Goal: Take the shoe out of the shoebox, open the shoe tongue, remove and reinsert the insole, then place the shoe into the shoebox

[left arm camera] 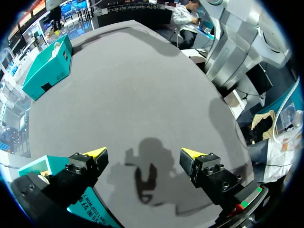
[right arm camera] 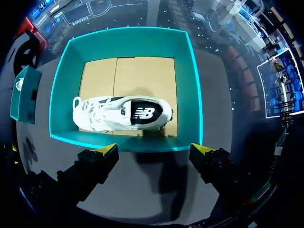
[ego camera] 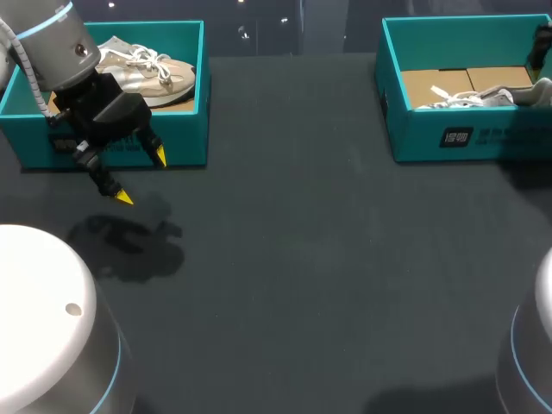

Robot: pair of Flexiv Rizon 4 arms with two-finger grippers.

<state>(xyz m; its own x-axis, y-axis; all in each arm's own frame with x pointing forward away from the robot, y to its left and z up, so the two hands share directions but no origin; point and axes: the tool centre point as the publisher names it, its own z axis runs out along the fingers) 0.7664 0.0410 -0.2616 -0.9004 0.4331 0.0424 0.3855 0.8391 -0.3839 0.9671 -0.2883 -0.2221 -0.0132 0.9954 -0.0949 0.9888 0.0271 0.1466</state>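
Now both shoes boxed, both grippers empty

At the table's far left, the left shoebox holds a beige shoe. The left gripper hangs before its front wall, jaws released. Far right, a white shoe lies sideways in the right shoebox; the right gripper hovers above its near wall, fingers spread

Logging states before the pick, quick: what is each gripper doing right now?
Left gripper: open, holding nothing.
Right gripper: open, holding nothing; the shoe lies in its shoebox.
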